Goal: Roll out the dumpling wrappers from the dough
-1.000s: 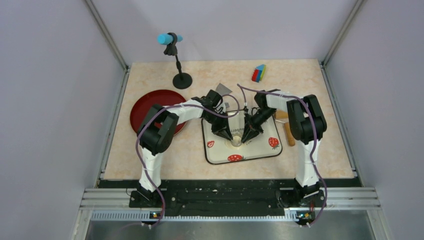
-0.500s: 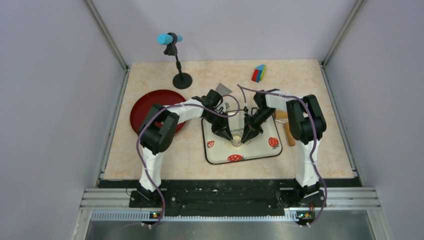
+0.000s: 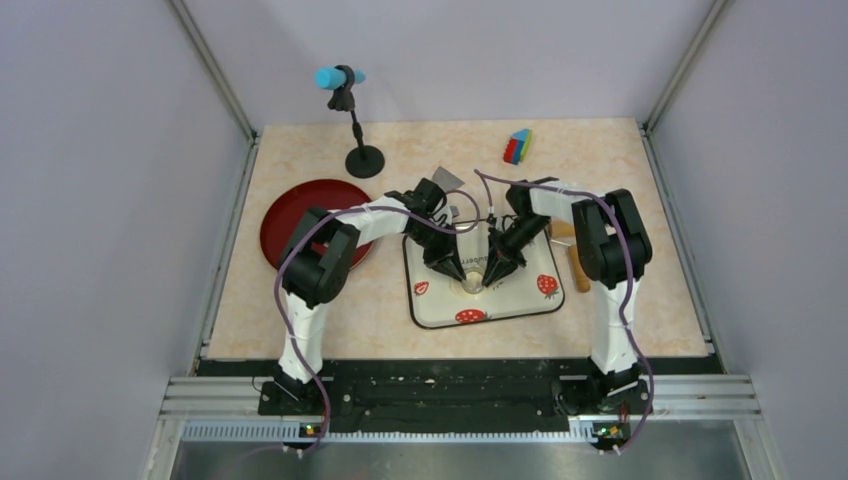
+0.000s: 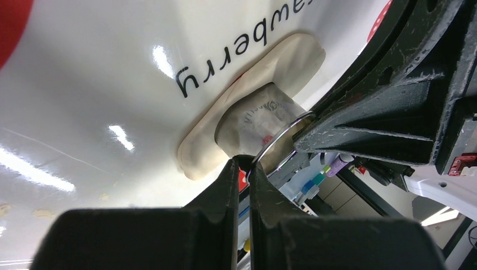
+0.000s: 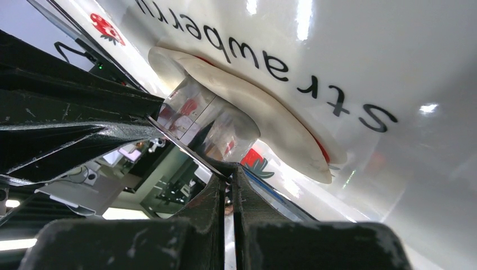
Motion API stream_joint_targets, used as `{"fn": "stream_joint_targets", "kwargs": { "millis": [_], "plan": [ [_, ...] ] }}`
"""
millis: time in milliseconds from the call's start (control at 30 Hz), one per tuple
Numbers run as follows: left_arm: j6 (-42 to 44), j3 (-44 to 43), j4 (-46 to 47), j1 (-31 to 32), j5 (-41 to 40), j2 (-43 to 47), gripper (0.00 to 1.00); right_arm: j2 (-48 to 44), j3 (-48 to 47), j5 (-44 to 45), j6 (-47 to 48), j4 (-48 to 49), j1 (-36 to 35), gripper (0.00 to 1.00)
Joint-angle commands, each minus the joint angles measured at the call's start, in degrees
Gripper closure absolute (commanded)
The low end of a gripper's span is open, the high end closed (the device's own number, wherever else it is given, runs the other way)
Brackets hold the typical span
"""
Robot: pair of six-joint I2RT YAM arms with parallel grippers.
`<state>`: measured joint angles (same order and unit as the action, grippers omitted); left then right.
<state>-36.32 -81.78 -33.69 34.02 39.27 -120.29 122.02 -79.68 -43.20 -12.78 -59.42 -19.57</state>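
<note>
Top external view gives us two arms reaching in toward the middle of one white mat, which lies on the tan table and carries several strawberry prints. The left gripper and the right gripper meet tip to tip over one silver ring cutter near the mat's front half.

From the left wrist view we count one sheet of dough, a flat, pale cream oval lying on the mat beside the printed lettering. The ring cutter stands upright on this sheet, near its middle, with dough showing around it on both long ends. The left gripper's two fingers are pressed nearly together, pinching the ring's thin top rim between their tips. In the right wrist view the right gripper's two fingers are likewise closed, with the opposite side of the same rim caught at their tips.

Around the mat we see one red plate to the left, one black stand with a blue top at the far left, one flat grey metal piece just behind the mat, one stack of coloured blocks at the far edge, and one wooden rolling pin just beside the mat's right side.
</note>
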Motion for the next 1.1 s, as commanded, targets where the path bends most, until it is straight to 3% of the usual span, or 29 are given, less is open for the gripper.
{"fn": "stream_joint_targets", "kwargs": {
  "millis": [0,633,767,867,1067],
  "plan": [
    [1.25,3.95,-5.51,2.50,-13.07,-7.71,1.00,8.25,4.72,27.92,4.18,4.66,-3.80,1.00],
    [3.18,5.07,-3.30,2.54,-11.49,-6.41,1.00,4.46,1.92,25.30,5.12,4.16,-3.93,1.00],
    [2.75,4.25,-2.31,2.54,-11.06,-5.00,1.00,2.10,0.34,24.17,5.45,3.84,-3.91,0.87],
    [2.32,2.69,-2.34,2.52,-10.49,-4.61,1.00,1.48,-0.88,23.58,5.45,3.01,-3.92,0.83],
    [1.99,-0.48,-3.93,2.53,-11.07,-3.37,0.84,0.98,-2.28,22.94,5.87,1.95,-3.95,0.79]
  ]
}}
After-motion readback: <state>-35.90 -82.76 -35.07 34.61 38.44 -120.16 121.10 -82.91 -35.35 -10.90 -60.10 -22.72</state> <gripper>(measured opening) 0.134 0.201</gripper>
